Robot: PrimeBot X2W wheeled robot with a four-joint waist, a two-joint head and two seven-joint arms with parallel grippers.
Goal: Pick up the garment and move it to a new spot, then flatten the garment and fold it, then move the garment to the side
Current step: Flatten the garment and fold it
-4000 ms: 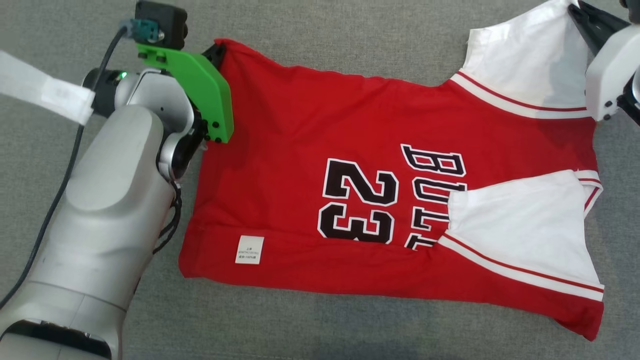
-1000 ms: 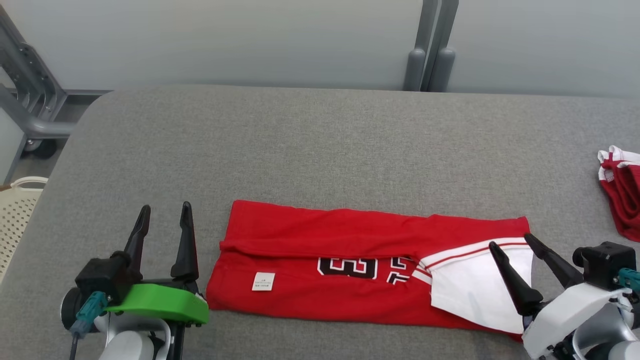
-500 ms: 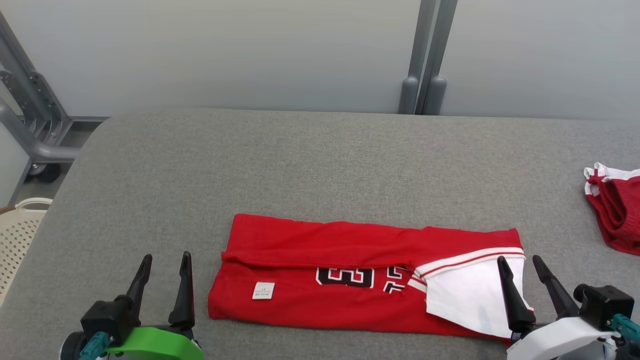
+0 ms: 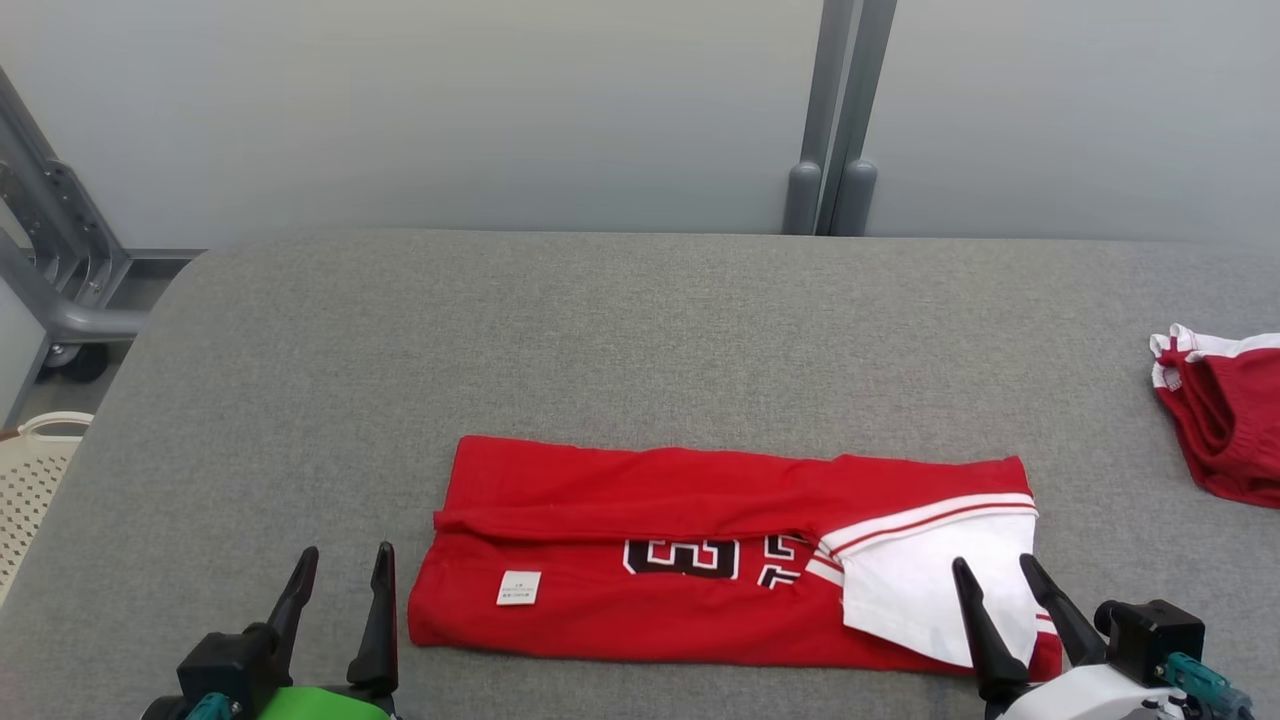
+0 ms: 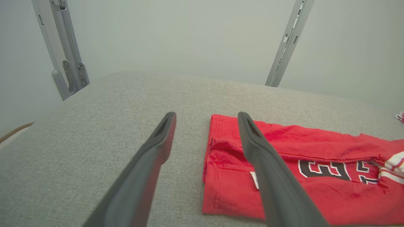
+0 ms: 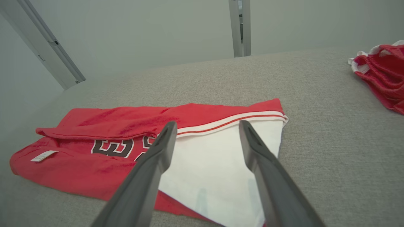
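Four seconds back the jersey lay with its near side and near sleeve already folded in, both grippers at its far corners. Now its far half is turned over the near half, so the jersey (image 4: pixel 700 550) lies as one long red band on the desk (image 4: pixel 640 330), close to the near edge, with only the lower part of the number showing below the fold. The white sleeve (image 4: pixel 930 590) lies on top at the right end.

Both arms have let go and drawn back. The left gripper (image 4: pixel 347 550) stands open just beside the hem end, holding nothing. The right gripper (image 4: pixel 993 562) is open too, its fingers spread above the sleeve and gripping no cloth. Over the last second the head camera has lifted, and the jersey itself has not shifted.

This fold looks done and released cleanly. What remains is probably a fold across the length, end to end, then the move aside, perhaps toward the other red garment (image 4: pixel 1220 420) at the far right. The loose sleeve may slip out on that fold.
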